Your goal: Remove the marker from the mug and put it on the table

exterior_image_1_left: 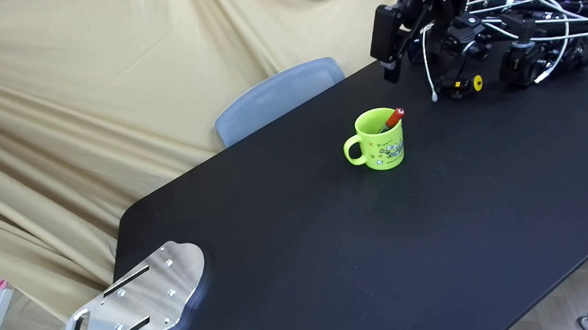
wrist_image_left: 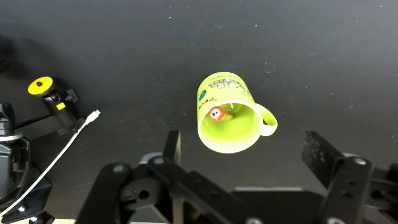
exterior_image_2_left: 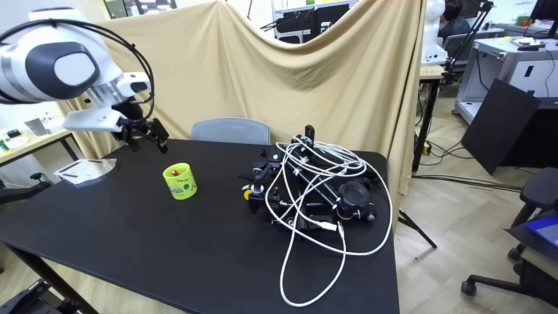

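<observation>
The lime-green mug (exterior_image_1_left: 385, 151) stands upright on the black table (exterior_image_1_left: 291, 234); it also shows in an exterior view (exterior_image_2_left: 182, 188). The red marker (exterior_image_1_left: 394, 117) leans inside the mug, its red end just above the rim. In the wrist view, the marker (wrist_image_left: 217, 114) leans at the upper left of the mug's mouth, and its lower part is dim inside the mug (wrist_image_left: 228, 137). The mug's handle points right there. My gripper (wrist_image_left: 244, 149) is open and empty, its fingers wide apart. In an exterior view, the gripper (exterior_image_2_left: 149, 145) hangs above and behind the mug, apart from it.
A heap of black clamps and stands (exterior_image_2_left: 314, 187) with a white cable (exterior_image_2_left: 285, 270) lies on the table beside the mug. A small black mount with a yellow disc (wrist_image_left: 40, 85) is at its near edge. A metal plate (exterior_image_1_left: 144, 287), a chair back (exterior_image_1_left: 282, 100) and a beige curtain (exterior_image_2_left: 261, 83) border the table.
</observation>
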